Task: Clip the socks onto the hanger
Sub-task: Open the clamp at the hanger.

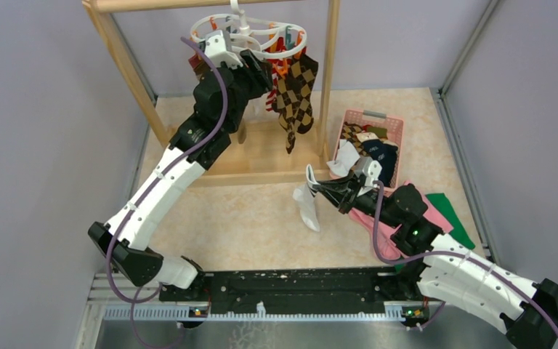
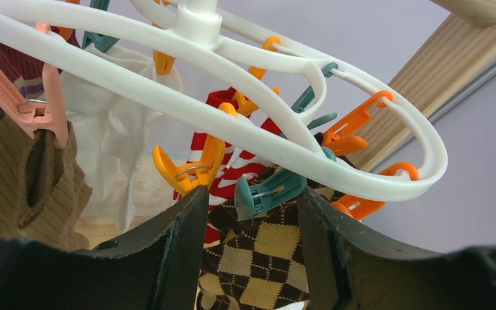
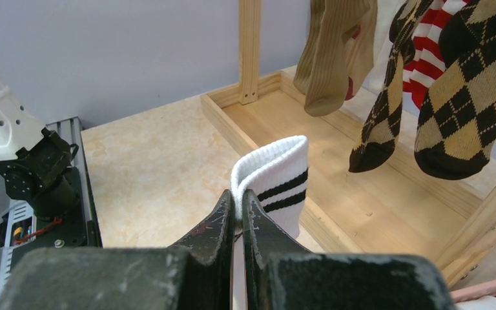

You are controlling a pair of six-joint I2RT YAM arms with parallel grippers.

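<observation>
The left gripper holds its jaws partly open and grips nothing. One teal clip sits between the tips, one orange clip is just left of them, and the single hanger is directly above. The right gripper has its jaws closed on the cuff of one white sock, over the worktop. Beyond those jaws hang two tan socks, one striped sock and two argyle socks.

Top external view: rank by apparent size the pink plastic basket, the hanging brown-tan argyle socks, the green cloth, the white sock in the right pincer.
1. Pink plastic basket.
2. Hanging brown-tan argyle socks.
3. Green cloth and white sock in right pincer: too alike to rank; cloth partly hidden.
</observation>
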